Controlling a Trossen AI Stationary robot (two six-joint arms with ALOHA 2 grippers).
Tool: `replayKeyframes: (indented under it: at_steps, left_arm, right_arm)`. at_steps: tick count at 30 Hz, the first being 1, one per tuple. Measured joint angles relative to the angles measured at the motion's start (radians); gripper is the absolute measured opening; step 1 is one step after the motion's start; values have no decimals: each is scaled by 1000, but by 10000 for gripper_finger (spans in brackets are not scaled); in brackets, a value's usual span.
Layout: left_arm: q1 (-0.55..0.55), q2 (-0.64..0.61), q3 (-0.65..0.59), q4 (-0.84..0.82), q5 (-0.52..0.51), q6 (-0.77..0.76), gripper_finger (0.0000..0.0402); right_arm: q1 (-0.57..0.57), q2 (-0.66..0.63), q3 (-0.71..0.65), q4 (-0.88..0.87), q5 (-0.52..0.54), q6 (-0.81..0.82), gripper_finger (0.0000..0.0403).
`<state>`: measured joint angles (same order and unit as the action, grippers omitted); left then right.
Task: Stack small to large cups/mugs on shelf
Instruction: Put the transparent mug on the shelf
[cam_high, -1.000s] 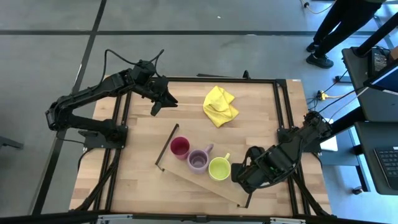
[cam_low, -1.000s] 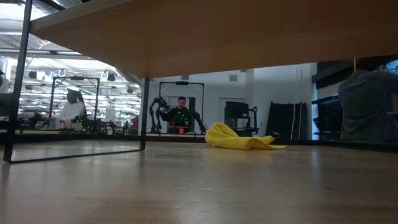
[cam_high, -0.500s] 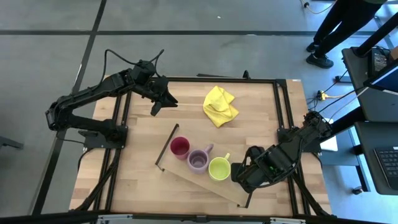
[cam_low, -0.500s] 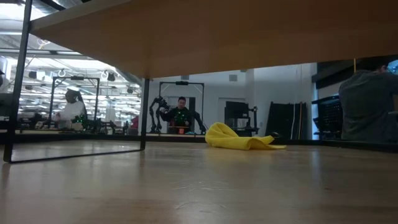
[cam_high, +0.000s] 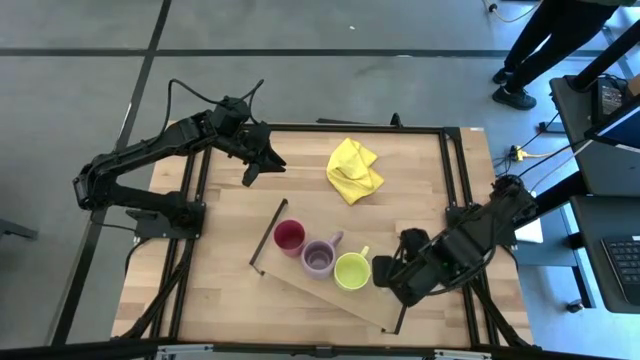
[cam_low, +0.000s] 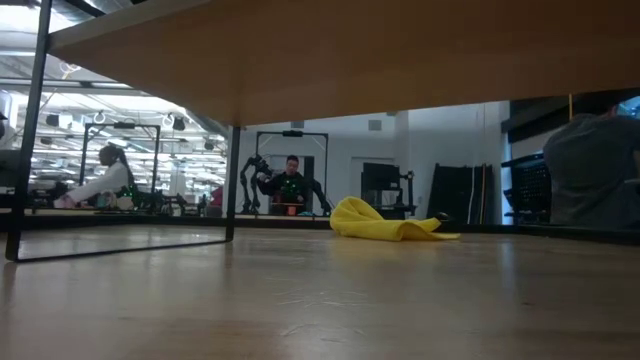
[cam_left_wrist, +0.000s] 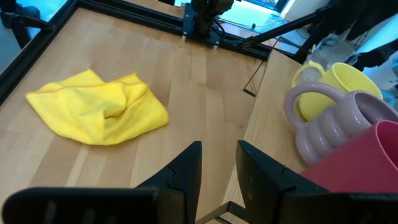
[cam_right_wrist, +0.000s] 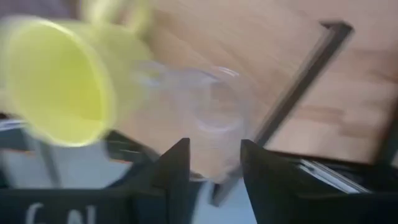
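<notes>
Since a second ago, the right gripper (cam_high: 392, 278) has let go and pulled back a little from the shelf (cam_high: 300, 285). Its two dark fingers (cam_right_wrist: 173, 163) now stand apart, with the clear glass tumbler (cam_right_wrist: 214, 115) just past the tips and nothing held between them. The tumbler stands on the shelf, right beside the yellow-green mug (cam_right_wrist: 59, 81) and near the black rail (cam_right_wrist: 298, 87) at that end of the board. From above, the tumbler cannot be made out under the arm.

On the shelf the cups stand in one row. The red cup (cam_high: 289, 236) is near the far rail, the purple mug (cam_high: 319, 258) comes next, and the yellow-green mug (cam_high: 352, 271) is after that, closest to the right gripper. The purple mug and the yellow-green mug sit very close together.

The left gripper (cam_high: 258, 168) waits over the far left part of the table (cam_high: 210, 290), well apart from the shelf. Its fingers (cam_left_wrist: 186, 171) are a little apart and hold nothing. Its wrist view shows the red cup (cam_left_wrist: 373, 168), the purple mug (cam_left_wrist: 339, 121) and the yellow-green mug (cam_left_wrist: 348, 78) lined up on the shelf.

A yellow cloth (cam_high: 353, 169) lies crumpled on the table, between the left gripper and the far right side. A person (cam_high: 545, 45) stands on the floor past the table's far right corner.
</notes>
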<state>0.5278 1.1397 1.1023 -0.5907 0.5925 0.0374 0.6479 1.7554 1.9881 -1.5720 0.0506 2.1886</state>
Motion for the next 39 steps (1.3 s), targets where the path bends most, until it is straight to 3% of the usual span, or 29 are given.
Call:
replayKeyframes:
  at_steps: [3,13,20,25,39]
  left_arm:
    - [0,0,0,0,0,0,94]
    - [0,0,0,0,0,0,94]
    - [0,0,0,0,0,-1,94]
    - [0,0,0,0,0,-6,94]
    - [0,0,0,0,-7,-10,94]
  right_arm:
    - [0,-20,28,3,68,12,132]
    - [0,-29,-27,0,35,-2,86]
    - [-23,-33,-28,2,180,-77,57]
    - [-61,-36,-27,4,160,-166,8]
    - [-161,-36,-27,170,-23,-441,3]
